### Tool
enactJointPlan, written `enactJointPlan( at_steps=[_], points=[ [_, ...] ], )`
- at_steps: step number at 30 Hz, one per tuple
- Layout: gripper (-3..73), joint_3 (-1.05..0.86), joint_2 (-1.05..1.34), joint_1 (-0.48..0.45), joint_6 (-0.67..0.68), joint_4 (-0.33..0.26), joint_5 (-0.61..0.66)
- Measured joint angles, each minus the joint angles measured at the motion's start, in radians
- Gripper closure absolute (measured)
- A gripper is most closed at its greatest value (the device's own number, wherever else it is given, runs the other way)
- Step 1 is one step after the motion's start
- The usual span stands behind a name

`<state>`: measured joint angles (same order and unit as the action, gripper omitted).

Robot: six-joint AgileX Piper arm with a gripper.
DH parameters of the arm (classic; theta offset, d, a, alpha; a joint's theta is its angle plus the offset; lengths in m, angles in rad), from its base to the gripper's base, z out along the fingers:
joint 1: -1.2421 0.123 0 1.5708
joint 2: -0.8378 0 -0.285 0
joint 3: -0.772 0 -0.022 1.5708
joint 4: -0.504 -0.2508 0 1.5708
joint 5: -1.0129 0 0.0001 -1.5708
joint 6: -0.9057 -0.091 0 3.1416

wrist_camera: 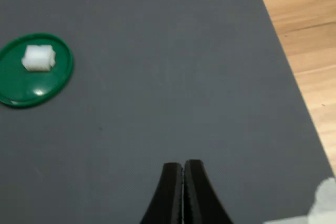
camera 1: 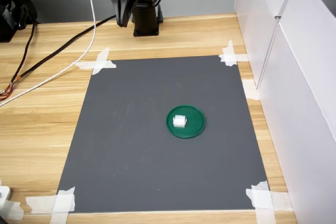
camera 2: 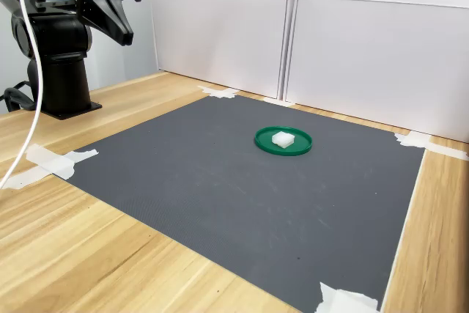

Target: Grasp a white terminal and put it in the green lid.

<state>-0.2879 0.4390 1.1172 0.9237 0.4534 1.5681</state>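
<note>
The white terminal (camera 1: 179,121) (wrist_camera: 39,58) (camera 2: 283,138) lies inside the green lid (camera 1: 192,128) (wrist_camera: 21,88) (camera 2: 297,148), which rests on the dark grey mat (camera 1: 157,135) (camera 2: 220,181). My gripper (camera 1: 122,20) (wrist_camera: 182,174) (camera 2: 124,34) is raised near the arm's base at the far end of the mat, well away from the lid. In the wrist view its two black fingertips (wrist_camera: 170,182) press together with nothing between them.
White tape (camera 1: 100,62) holds the mat's corners to the wooden table (camera 1: 47,114). White panels (camera 1: 294,77) (camera 2: 366,49) wall one side of the table. Black and white cables (camera 1: 63,51) trail across the wood beside the arm's base (camera 1: 145,19) (camera 2: 62,78).
</note>
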Motion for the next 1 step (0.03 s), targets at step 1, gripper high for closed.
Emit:
enactJointPlan(
  at_steps=[1],
  points=[
    [71.4, -0.001, 0.016, 0.0, 0.0, 0.008, 0.007]
  ],
)
